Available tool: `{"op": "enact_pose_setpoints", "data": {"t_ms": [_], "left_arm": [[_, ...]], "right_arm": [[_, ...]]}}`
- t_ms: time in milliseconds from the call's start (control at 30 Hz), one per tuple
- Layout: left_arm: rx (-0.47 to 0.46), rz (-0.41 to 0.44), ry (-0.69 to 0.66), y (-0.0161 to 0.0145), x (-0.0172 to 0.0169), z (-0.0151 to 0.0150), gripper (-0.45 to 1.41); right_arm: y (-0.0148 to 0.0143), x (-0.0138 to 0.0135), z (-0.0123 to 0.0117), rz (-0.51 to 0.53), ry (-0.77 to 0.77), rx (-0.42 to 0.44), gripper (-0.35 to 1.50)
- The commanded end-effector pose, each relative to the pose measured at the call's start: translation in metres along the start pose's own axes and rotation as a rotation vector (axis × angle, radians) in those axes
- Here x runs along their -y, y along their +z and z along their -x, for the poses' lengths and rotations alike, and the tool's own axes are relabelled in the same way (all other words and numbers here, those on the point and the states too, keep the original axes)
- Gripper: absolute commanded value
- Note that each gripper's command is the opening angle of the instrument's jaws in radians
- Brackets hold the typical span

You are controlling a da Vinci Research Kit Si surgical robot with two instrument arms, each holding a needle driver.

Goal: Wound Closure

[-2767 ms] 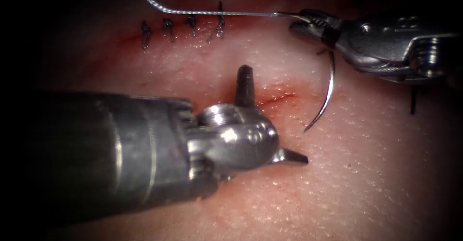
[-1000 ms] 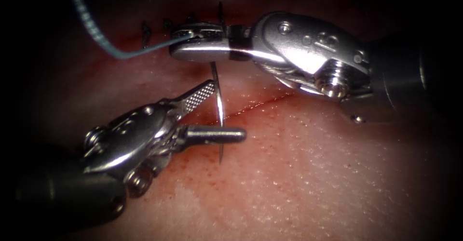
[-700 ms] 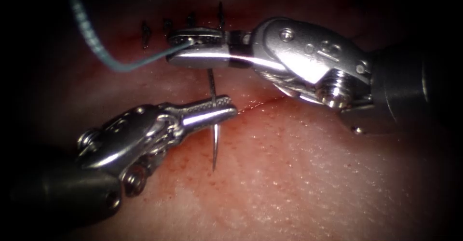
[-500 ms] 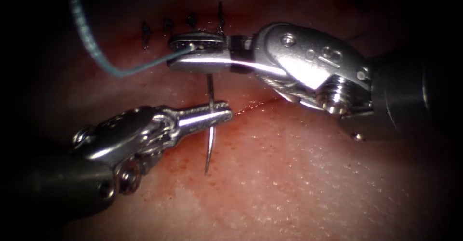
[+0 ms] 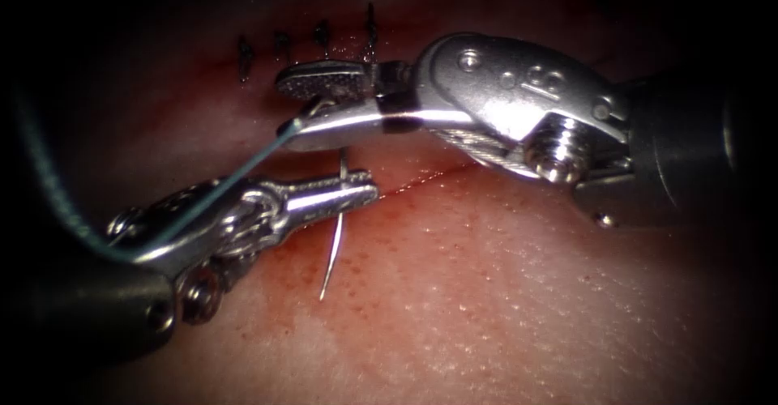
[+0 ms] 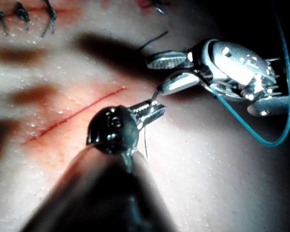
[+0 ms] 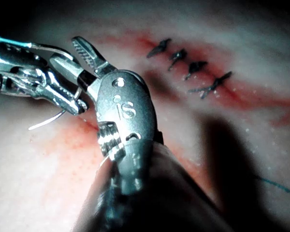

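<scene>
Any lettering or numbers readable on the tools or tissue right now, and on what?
"IS": stamped on the right tool, on its wrist housing; read with some doubt.
Stamped marks on that housing in the endoscope view: "IS", sideways.
One mark on the left tool, on its wrist: unreadable.
Left tool grips the needle near its middle, out of the tissue; right tool open, empty.

The endoscope's light pools on the middle of the pale, red-stained pork tissue [image 5: 502,292] and dies to black toward every edge. Hard glare flashes off the shiny steel right-arm tool [image 5: 324,105]. From the left wrist, the dark rounded left-arm shaft [image 6: 96,203] is blurred, and soft shadows smear across the tissue.
</scene>
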Motion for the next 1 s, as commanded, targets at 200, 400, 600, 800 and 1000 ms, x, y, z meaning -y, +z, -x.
{"op": "enact_pose_setpoints", "data": {"t_ms": [200, 400, 600, 800, 1000], "left_arm": [[-0.024, -0.032, -0.003, 0.0001, 0.0004, 0.0003, -0.45], [-0.046, -0.057, -0.003, -0.0003, 0.0006, 0.0001, -0.45], [-0.058, -0.069, -0.004, -0.0005, 0.0007, -0.0001, -0.45], [-0.073, -0.066, -0.017, -0.0005, 0.0006, -0.0002, -0.45], [-0.081, -0.068, -0.029, -0.0005, 0.0006, -0.0002, -0.45]], "right_arm": [[0.0006, -0.0001, -0.0004, 0.071, -0.063, 0.068, 1.01], [0.0003, 0.0003, -0.0012, 0.160, -0.141, 0.111, 1.03], [0.0001, 0.0016, -0.0013, 0.231, -0.181, 0.103, 0.89], [0.0007, 0.0024, -0.0013, 0.287, -0.199, 0.091, 0.93], [0.0010, 0.0028, -0.0012, 0.298, -0.229, 0.075, 0.96]]}}
